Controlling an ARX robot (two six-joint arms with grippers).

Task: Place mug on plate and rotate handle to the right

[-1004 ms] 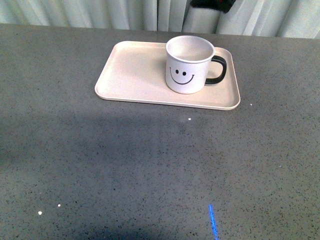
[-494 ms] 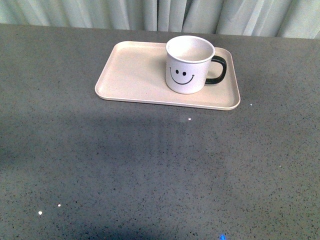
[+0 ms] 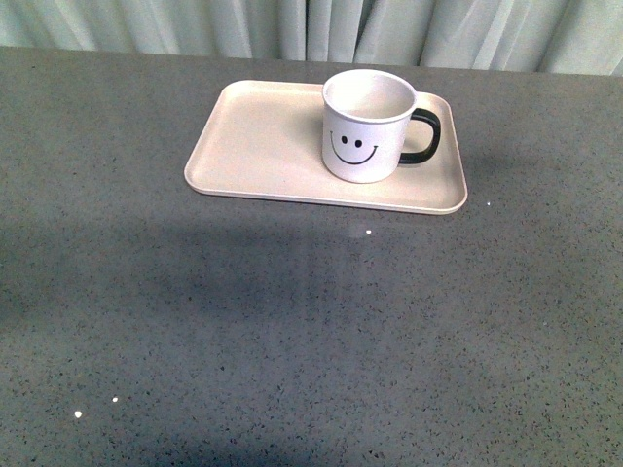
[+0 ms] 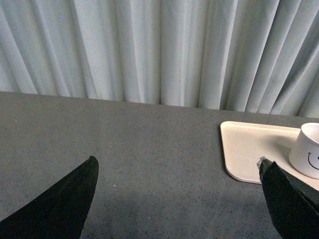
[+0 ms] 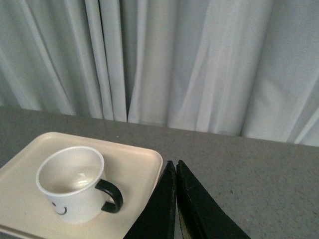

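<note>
White mug stands upright on the right half of the pale plate near the bench's far edge, its black handle pointing right. The left gripper has its jaws wide apart and empty; the right gripper has its jaws pressed together, holding nothing.
</note>
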